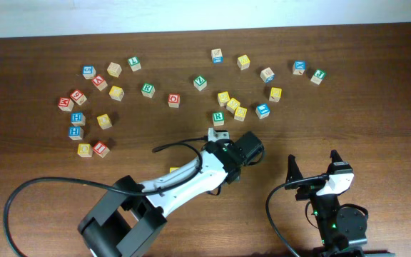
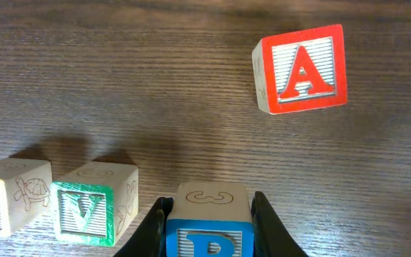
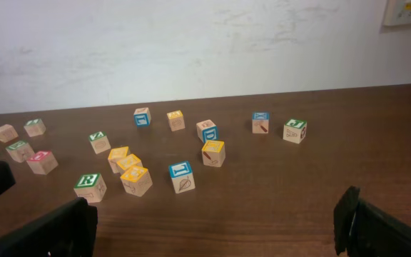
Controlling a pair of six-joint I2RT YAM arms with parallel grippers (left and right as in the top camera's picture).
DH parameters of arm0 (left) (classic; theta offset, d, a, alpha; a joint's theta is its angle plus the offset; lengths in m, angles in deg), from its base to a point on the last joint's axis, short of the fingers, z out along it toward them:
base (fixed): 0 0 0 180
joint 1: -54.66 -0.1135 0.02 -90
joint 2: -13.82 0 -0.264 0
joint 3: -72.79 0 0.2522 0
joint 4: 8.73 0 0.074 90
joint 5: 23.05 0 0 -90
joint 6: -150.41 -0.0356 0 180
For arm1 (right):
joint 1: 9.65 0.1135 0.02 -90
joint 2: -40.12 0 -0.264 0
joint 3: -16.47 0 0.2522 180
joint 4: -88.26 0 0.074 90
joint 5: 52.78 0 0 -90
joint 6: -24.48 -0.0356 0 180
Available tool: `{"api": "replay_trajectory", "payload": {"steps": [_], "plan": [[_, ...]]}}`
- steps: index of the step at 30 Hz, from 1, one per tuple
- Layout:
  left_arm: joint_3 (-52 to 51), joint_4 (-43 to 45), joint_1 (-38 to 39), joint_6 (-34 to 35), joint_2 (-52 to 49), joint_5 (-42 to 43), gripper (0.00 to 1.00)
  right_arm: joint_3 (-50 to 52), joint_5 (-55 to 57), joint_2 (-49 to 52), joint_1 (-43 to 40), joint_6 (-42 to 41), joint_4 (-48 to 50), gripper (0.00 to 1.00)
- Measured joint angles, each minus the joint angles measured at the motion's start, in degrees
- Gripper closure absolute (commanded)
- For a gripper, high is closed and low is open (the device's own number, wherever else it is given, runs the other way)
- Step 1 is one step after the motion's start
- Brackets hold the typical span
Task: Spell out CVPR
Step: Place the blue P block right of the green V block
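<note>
In the left wrist view my left gripper (image 2: 211, 201) is shut on a blue P block (image 2: 207, 237). It holds the block low over the table, just right of a green V block (image 2: 91, 207), with a small gap between them. A pale C block (image 2: 2, 198) stands left of the V. A red A block (image 2: 302, 68) lies farther off to the right. Overhead, the left arm's head (image 1: 227, 153) hides these blocks. The green R block (image 1: 218, 118) stands just beyond the arm and also shows in the right wrist view (image 3: 90, 184). My right gripper (image 3: 212, 235) is open and empty at the front right (image 1: 312, 168).
Several loose letter blocks are scattered across the far half of the table, one cluster at the left (image 1: 91, 107) and one at the right (image 1: 248, 107). A yellow block (image 1: 173, 170) peeks out beside the left arm. A black cable loops at the front left (image 1: 20, 200).
</note>
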Motion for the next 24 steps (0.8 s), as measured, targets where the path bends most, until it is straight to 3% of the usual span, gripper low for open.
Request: {"api": "replay_trajectory", "payload": {"steps": [24], "plan": [[-1.36,0.37,-2.08,-2.49,-1.18,3.96,0.8,0.0,0.0,0.0,0.0,0.0,0.0,0.02]]}}
